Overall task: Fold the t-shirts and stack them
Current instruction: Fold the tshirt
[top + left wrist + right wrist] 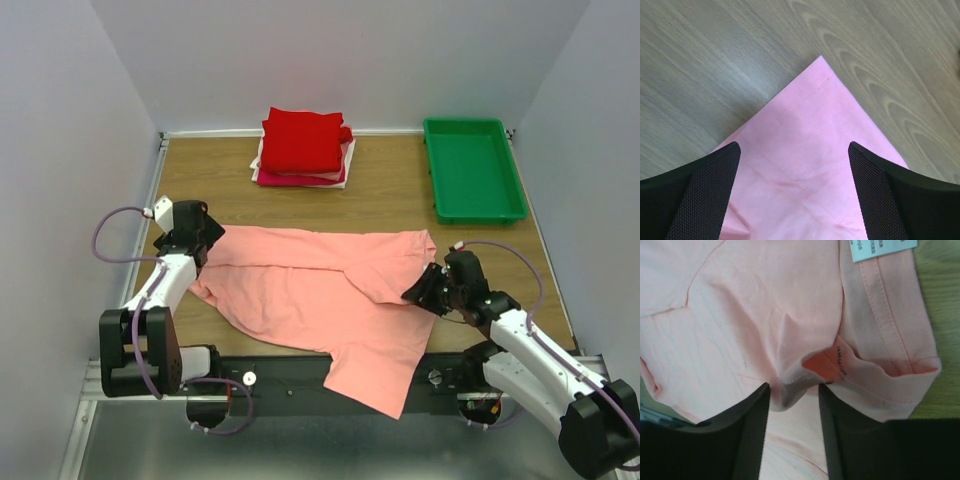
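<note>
— Where do we see the salmon-pink t-shirt [320, 290]?
— Spread across the wood-grain bench [400, 205], centre frame, with grey walls [350, 50] around it. Our left hand [794, 150] gapes over its corner; our right hand [793, 390] is parted too, cloth between its jaws.

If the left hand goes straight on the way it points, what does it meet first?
Most likely the corner of the pink shirt, lying flat ahead of the left hand, with the table right beneath; depth is unclear.

Matt salmon-pink cloth t-shirt [320, 290], smooth wood-grain table [400, 200], glossy green plastic tray [475, 170], seemingly mesh-textured black left claw pads [705, 200].
</note>
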Controlling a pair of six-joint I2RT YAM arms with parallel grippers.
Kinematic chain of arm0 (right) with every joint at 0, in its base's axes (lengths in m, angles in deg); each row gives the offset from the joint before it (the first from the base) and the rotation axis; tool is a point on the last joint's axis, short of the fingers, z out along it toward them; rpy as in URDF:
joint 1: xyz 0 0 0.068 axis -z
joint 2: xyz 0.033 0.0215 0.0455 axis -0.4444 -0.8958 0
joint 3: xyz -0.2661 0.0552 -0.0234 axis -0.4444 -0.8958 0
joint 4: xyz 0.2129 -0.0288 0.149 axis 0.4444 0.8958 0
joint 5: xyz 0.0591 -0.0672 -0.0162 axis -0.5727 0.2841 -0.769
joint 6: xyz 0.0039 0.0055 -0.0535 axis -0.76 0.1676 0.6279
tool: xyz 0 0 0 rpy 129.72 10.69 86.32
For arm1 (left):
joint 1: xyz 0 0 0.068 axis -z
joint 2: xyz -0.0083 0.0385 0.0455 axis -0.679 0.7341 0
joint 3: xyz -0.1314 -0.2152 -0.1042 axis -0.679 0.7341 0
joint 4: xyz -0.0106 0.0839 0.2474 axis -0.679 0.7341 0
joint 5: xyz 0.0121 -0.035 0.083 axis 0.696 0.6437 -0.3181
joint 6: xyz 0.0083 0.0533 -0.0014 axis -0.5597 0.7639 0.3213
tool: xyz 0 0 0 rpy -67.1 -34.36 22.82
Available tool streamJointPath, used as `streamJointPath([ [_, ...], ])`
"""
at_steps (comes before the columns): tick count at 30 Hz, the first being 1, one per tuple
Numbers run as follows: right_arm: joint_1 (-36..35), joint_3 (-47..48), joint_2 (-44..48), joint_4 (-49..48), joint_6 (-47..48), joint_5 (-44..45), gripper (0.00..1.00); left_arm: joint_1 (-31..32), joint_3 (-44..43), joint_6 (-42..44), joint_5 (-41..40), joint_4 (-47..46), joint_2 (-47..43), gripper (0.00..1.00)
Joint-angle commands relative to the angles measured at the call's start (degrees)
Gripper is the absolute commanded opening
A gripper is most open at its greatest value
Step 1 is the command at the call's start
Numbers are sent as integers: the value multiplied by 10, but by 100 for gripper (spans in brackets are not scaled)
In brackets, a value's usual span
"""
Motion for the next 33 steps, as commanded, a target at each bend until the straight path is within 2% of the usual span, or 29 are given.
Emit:
streamJointPath([
  [1,-3,18,8,10,23,-24,58,-6,-5,-14,-7,18,-38,98],
  [3,-3,32,5,10,31,-47,68,-6,-11,-19,2,27,-53,98],
  [5,-3,55,6,12,45,-63,84,-6,-22,-21,6,36,-64,98],
  [6,-2,63,8,14,51,-67,87,-6,-25,-23,7,39,-67,98],
  [7,-3,72,11,16,56,-70,99,-6,-27,-22,7,40,-69,98],
  [12,-6,132,7,21,96,-148,100,-5,-23,-17,54,19,-70,98],
  [14,-24,148,-27,24,125,-174,100,-4,-15,-11,79,12,-66,98],
  [15,-47,165,-45,25,132,-159,100,0,-11,-12,86,9,-66,98],
  [16,-128,176,-63,25,133,-131,100,5,-6,-13,91,5,-68,98],
  [17,-182,188,-105,18,132,-61,100,11,9,-15,97,-7,-75,98],
  [19,-306,234,-155,17,139,-7,100,23,24,-12,108,-14,-83,98],
  [21,-342,271,-234,21,146,47,100,26,26,-13,123,-10,-91,98],
  [24,-347,295,-322,41,153,113,100,29,30,-18,148,-4,-109,98],
  [27,-348,315,-366,57,154,161,99,46,40,-20,150,5,-140,98],
  [33,-348,341,-433,75,162,227,88,62,71,-20,145,8,-196,98],
])
